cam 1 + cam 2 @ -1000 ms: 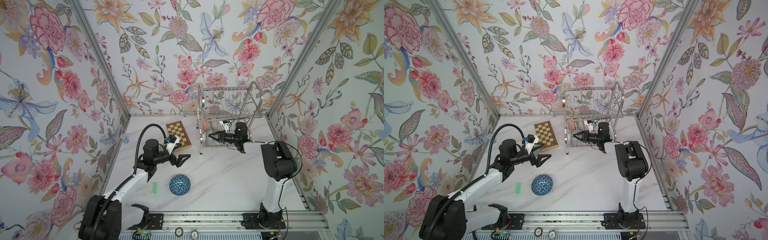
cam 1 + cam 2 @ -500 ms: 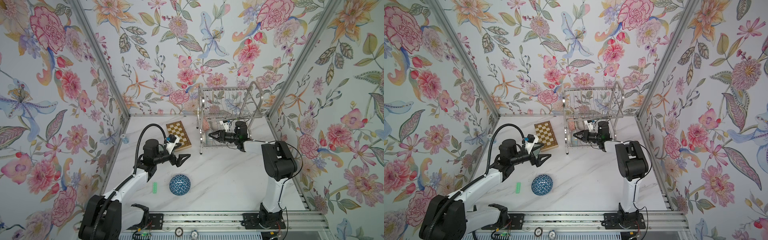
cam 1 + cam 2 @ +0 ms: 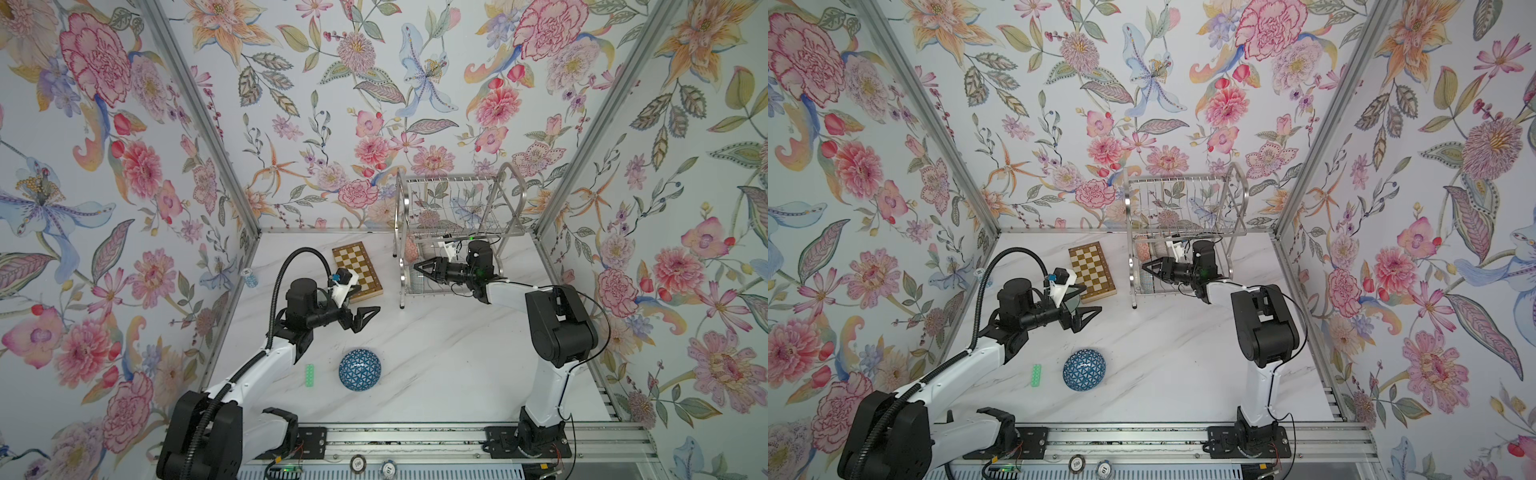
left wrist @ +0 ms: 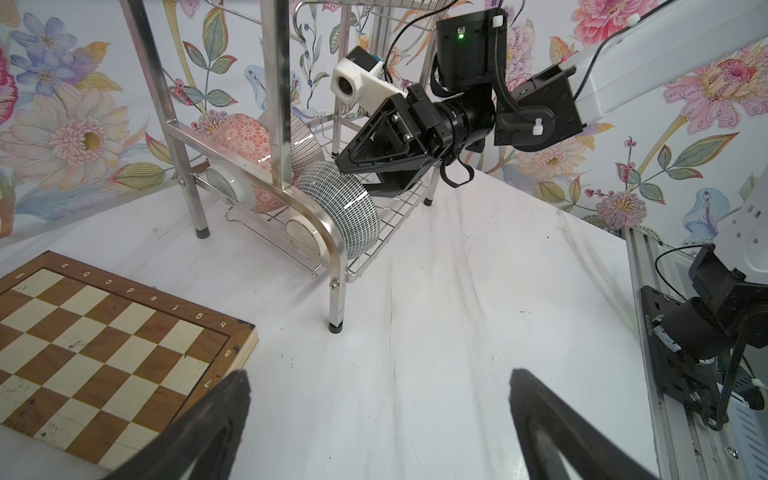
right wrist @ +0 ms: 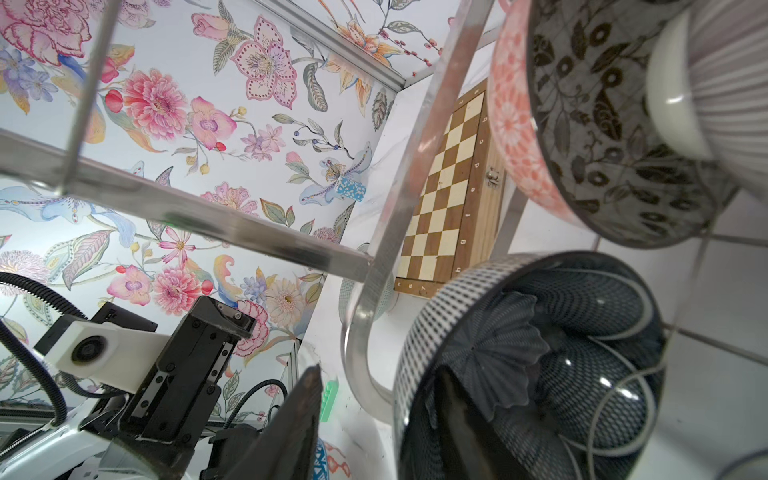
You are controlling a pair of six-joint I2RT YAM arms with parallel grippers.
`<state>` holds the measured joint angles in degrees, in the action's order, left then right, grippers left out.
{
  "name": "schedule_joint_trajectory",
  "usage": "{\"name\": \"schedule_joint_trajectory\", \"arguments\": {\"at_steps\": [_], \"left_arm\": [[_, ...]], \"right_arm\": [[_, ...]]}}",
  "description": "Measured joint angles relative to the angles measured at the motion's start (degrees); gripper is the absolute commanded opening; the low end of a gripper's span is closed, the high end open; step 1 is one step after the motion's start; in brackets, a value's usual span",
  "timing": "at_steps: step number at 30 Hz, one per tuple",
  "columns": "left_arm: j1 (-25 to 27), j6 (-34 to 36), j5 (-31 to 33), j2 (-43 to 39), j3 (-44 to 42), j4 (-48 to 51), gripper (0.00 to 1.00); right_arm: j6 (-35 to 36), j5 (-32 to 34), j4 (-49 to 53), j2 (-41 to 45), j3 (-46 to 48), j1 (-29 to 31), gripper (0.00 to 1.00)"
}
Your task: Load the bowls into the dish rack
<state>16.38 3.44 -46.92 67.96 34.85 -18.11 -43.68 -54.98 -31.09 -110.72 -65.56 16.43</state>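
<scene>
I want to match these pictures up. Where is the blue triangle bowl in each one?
Both top views: blue triangle bowl, low centre, right of the green brick.
Left wrist: not in it.
Right wrist: only a sliver at the frame's edge, by the green brick.
Shared landmark: the chessboard, in all four.

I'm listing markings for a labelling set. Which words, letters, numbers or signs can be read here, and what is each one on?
"a b c d e f g h": along the border of the chessboard, in the left wrist view.
"8" and "7": on the same border, by its near corner.
"100": on the round token at the front rail.
"10", as far as it can be read: on the second token beside it.
Fine print on the black mount plate: too small to read.
</scene>
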Motion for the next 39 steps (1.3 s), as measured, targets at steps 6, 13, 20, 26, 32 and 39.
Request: {"name": "schedule_joint_trajectory", "arguments": {"at_steps": [6,13,20,26,32,39], "left_arm": [[0.0,0.2,2.0,-0.5,0.0,0.0,0.99],[0.0,0.1,4.2,-0.8,0.0,0.0,0.99],[0.0,0.1,5.4,-0.8,0.0,0.0,0.99],[0.0,0.1,6.5,-1.3,0.0,0.0,0.99],[0.0,0.1,8.3,-2.1,0.0,0.3,0.99],[0.0,0.1,13.4,-2.5,0.0,2.0,0.99]], "right_arm": [[0.3,1.9,-0.2,2.3,1.6,0.0,0.56],[2.3,4.8,-1.1,6.6,5.8,0.0,0.60],[5.7,9.3,0.7,9.0,8.0,0.0,0.62],[8.6,14.8,3.7,10.2,8.9,0.0,0.64],[11.7,22.7,6.6,13.9,11.6,0.1,0.65],[16.0,34.5,8.2,21.1,16.8,2.1,0.65]]}}
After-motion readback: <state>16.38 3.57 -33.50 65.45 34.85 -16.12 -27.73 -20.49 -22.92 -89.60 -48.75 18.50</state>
